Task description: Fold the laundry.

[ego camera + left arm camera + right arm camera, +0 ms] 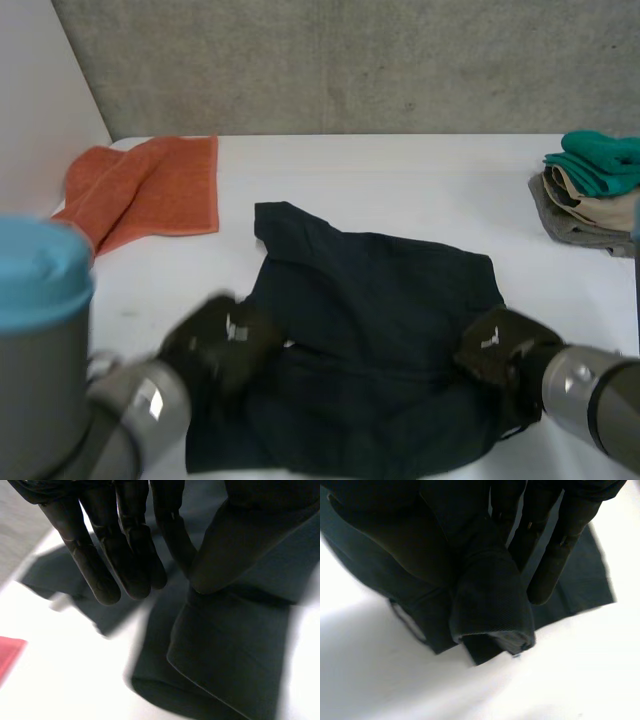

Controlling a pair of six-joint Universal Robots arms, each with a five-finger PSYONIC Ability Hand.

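**Two side edges of the dark garment (380,330) pinched**

It lies rumpled in the middle of the white table (400,180). The left hand (215,340) sits at its left edge, with a raised fold caught between thumb and one finger (the other fingers hang straight). The right hand (497,352) is at the right edge, thumb and fingers closed on a rolled fold. An orange towel (150,190) lies far left and a stack of folded clothes (590,195) far right

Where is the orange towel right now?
In the head view, the orange towel lies far left on the table, beyond the dark garment.
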